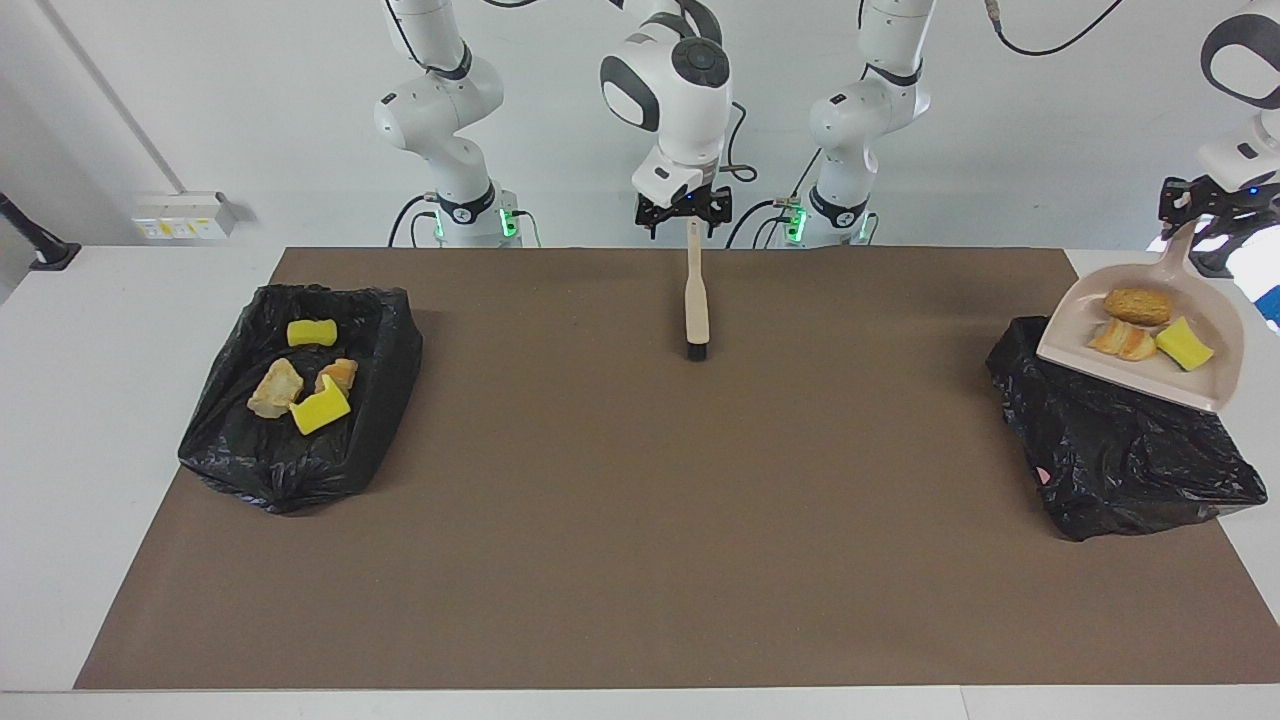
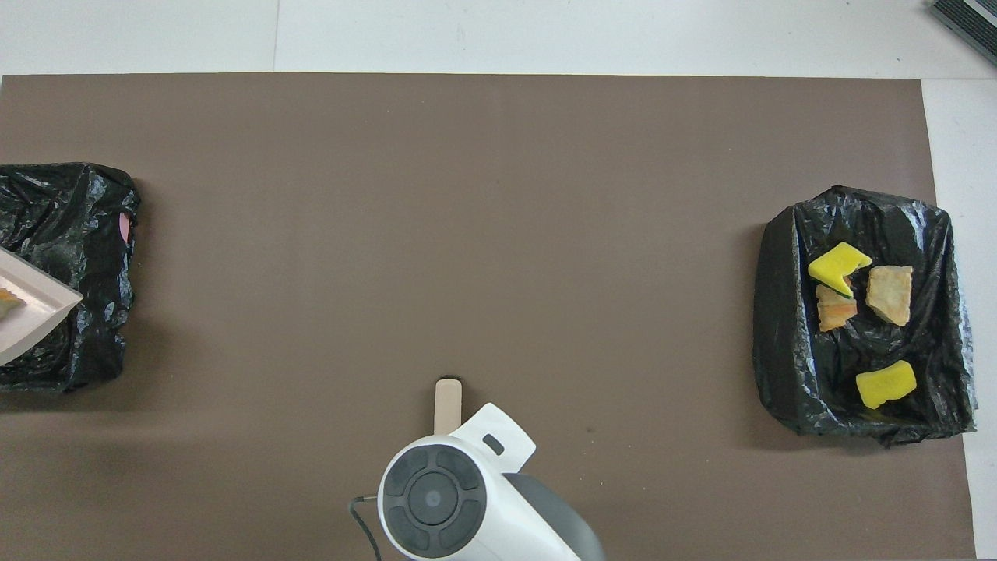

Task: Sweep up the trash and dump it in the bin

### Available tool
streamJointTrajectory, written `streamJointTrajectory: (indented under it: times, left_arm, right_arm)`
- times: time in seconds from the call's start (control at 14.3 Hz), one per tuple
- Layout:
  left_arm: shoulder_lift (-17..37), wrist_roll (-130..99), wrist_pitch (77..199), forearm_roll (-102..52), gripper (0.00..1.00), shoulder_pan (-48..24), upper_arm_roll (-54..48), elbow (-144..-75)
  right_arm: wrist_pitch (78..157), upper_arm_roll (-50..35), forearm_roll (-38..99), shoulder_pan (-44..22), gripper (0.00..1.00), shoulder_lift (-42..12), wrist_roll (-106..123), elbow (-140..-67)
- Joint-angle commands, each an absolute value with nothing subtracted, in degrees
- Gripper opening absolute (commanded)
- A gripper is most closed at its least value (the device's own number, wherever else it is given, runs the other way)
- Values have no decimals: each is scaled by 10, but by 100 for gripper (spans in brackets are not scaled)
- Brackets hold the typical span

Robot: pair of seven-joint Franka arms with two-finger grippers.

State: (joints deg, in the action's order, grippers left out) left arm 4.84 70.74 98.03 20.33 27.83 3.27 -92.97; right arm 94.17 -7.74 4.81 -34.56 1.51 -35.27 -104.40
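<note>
Clock reference: the facing view, with the middle of the brown mat (image 1: 640, 520) as the centre of the dial.
Left gripper (image 1: 1197, 218): at 3 o'clock, up in the air, clenched on the handle of the beige dustpan (image 1: 1205, 385).
Dustpan: held tilted over the black bin bag (image 1: 1120, 460), its open lip toward 7 o'clock. In the overhead view only one corner of it (image 2: 35, 312) shows, over that bag (image 2: 70, 226).
Trash in the dustpan: three pieces close together. A brown crumbed piece (image 1: 1136, 305) sits at 12 o'clock of the group, a striped croissant piece (image 1: 1120, 340) at 8 o'clock and a yellow sponge chunk (image 1: 1184, 343) at 4 o'clock.
Right gripper (image 1: 686, 215): at 12 o'clock, released, fingers spread well above the handle tip of the hand brush (image 1: 696, 295).
Hand brush: lies on the mat, handle toward the robots, dark bristles at its 6 o'clock end. From overhead only that end (image 2: 447, 399) shows past the arm.
Second bin bag (image 1: 300, 470) (image 2: 787, 312): at 9 o'clock, at the right arm's end of the mat.
Trash in the second bag: four pieces. A plain yellow sponge (image 1: 312, 332) (image 2: 885, 383) lies at 12 o'clock, a tan scrap (image 1: 275, 388) (image 2: 889, 294) at 8 o'clock, an orange scrap (image 1: 338, 374) (image 2: 836, 306) at 3 o'clock and a yellow-and-green sponge (image 1: 320, 408) (image 2: 837, 265) at 5 o'clock, touching the orange one.
</note>
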Motion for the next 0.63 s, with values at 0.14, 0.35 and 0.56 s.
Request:
streamJointTrajectory:
  times: [0.14, 0.35, 0.56]
  left_arm:
    - [96, 750, 1045, 295, 0, 251, 23, -880]
    - [97, 774, 1055, 378, 0, 218, 22, -884]
    - [98, 802, 1075, 417, 0, 210, 22, -885]
  right_arm:
    - [863, -82, 34, -226, 100, 28, -145, -977]
    - [833, -82, 25, -148, 100, 29, -26, -945]
    - [825, -83, -28, -106, 100, 28, 32, -926]
